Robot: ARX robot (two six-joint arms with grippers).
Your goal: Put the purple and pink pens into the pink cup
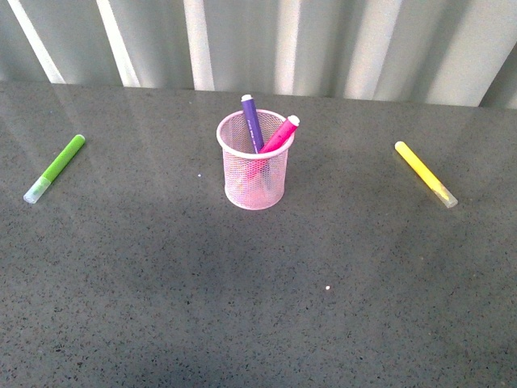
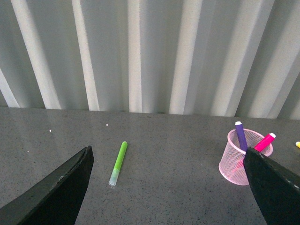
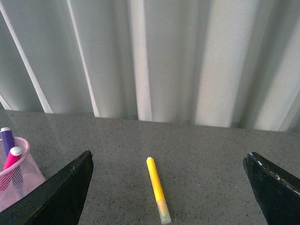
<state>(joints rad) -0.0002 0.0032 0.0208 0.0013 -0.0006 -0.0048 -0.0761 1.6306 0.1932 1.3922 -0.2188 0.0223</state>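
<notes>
Item 1, far left: a lime-green marker (image 1: 55,168) is laid flat on the tabletop (image 1: 161,307), well apart from the cup. It is not part of the task and is best left untouched.

Item 2, centre: the pink cup (image 1: 254,162) is stood upright. The purple pen (image 1: 251,123) and the pink pen (image 1: 279,135) are both held inside it, leaned against the rim with their upper ends projecting. The insertion is judged complete.

Item 3, far right: a yellow marker (image 1: 425,174) is laid flat, likewise well apart and not wanted.

Item 4, left gripper (image 2: 164,197): its jaws are spread wide with nothing held between them; it is raised clear of the tabletop.

Item 5, right gripper (image 3: 168,197): likewise opened wide and empty.

Handling note: any remaining step is judged to be a retreat only. Both arms are best kept high and clear of the cup, so that the light mesh holder is not knocked over.
</notes>
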